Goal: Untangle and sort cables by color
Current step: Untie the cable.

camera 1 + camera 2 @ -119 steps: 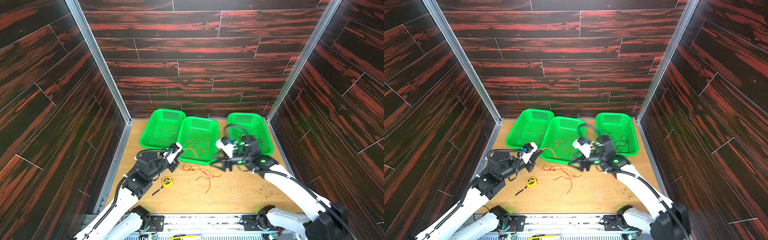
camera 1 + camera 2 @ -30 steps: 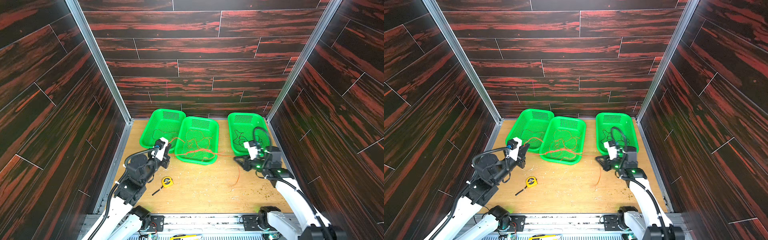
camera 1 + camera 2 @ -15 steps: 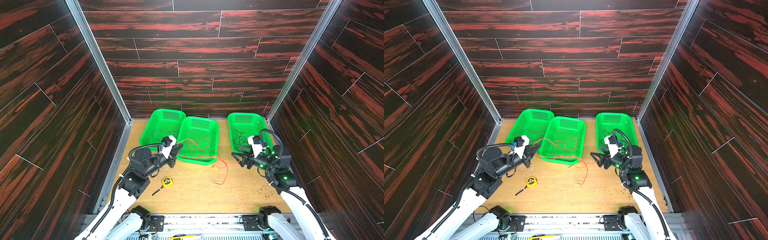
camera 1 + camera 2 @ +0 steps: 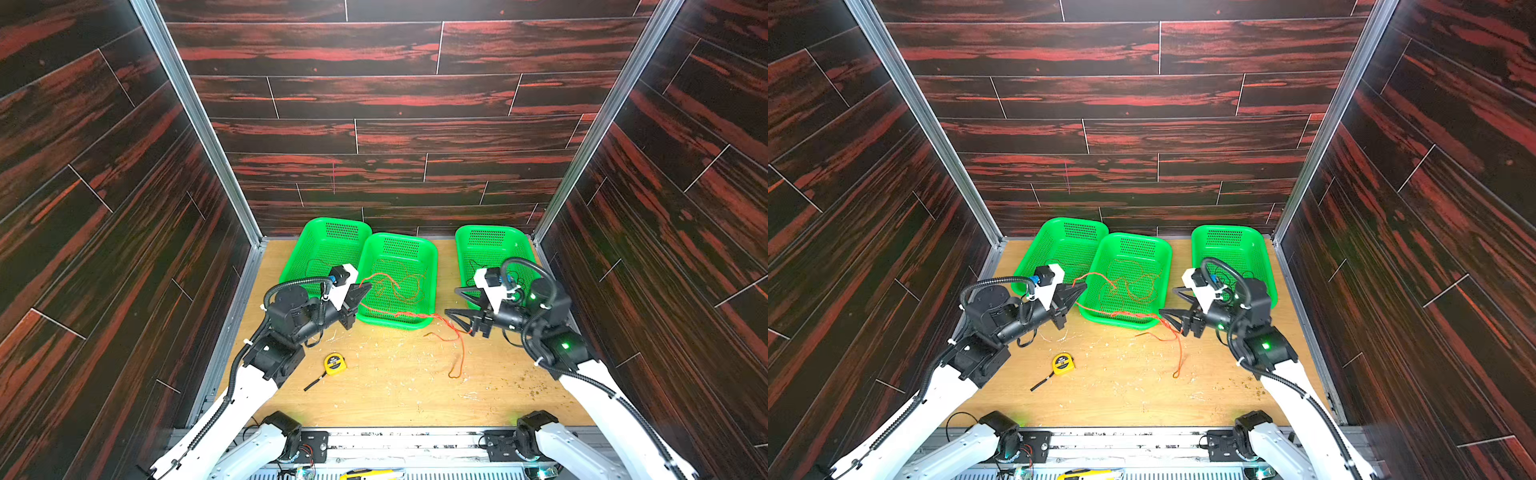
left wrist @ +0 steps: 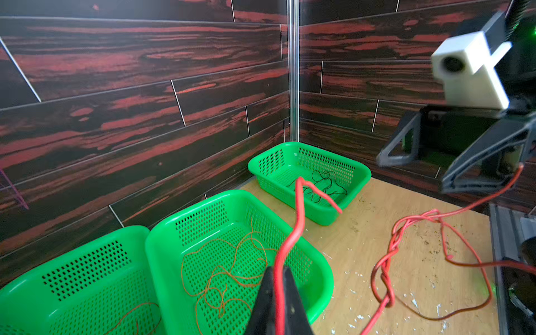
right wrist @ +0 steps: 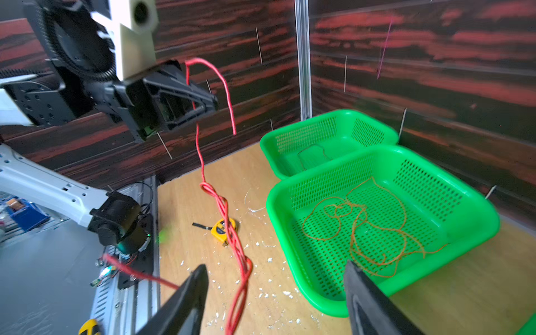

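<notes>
My left gripper (image 4: pixel 365 289) (image 5: pixel 277 269) is shut on a red cable (image 5: pixel 298 220) above the near left corner of the middle green basket (image 4: pixel 434 266). The red cable (image 4: pixel 415 318) hangs in the air between the grippers, twisted and slack above the table (image 4: pixel 1177 345) (image 6: pixel 223 208). My right gripper (image 4: pixel 453 301) (image 6: pixel 275 266) stands open beside the basket's near right corner; a red strand passes by one finger, ungripped. Orange cables (image 4: pixel 395 286) (image 6: pixel 362 226) lie in the middle basket and black cables (image 5: pixel 324 182) in the right basket (image 4: pixel 490 232).
The left basket (image 4: pixel 324 245) touches the middle one and holds a thin dark cable (image 6: pixel 313 153). A yellow tape measure (image 4: pixel 333 363) with a short black strap lies on the table near my left arm. Dark walls close in three sides; white crumbs dot the wood.
The right gripper has opened and let go of the red cable, which was stretched between both grippers and now hangs slack. The left gripper carried its end towards the middle basket; the right gripper moved inward.
</notes>
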You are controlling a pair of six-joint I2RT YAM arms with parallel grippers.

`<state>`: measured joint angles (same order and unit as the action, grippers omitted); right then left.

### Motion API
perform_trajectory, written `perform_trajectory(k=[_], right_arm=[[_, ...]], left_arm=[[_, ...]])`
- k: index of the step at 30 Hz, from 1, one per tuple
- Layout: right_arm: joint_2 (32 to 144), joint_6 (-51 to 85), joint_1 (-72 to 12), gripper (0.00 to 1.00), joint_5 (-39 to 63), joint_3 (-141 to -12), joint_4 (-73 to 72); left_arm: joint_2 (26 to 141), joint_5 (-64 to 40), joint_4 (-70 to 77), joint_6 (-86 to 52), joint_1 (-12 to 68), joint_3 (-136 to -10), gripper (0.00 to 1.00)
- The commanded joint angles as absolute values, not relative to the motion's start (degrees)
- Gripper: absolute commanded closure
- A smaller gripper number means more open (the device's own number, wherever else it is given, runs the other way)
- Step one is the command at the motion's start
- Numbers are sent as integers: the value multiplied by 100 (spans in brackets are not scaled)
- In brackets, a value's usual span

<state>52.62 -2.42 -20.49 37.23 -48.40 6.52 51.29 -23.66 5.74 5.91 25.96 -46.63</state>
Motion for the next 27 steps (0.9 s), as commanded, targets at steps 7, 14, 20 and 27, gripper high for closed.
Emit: perform_trajectory(k=[7, 14, 20, 27], right_arm=[[4911, 493, -1254, 19, 1679, -5117, 1204], [4923, -217, -1124, 21, 4032, -5475, 1554], [5723, -1288, -2721, 20, 2872, -6276, 2917], [6610, -1115, -3239, 18, 3428, -6198, 2851]], left_arm=[[4814, -1941, 615, 536, 2613, -4658, 100], [4981, -2471, 414, 672, 2610, -4747, 100], [5279, -2874, 271, 813, 2610, -4963, 100], [5418, -3040, 437, 722, 2620, -5049, 100]])
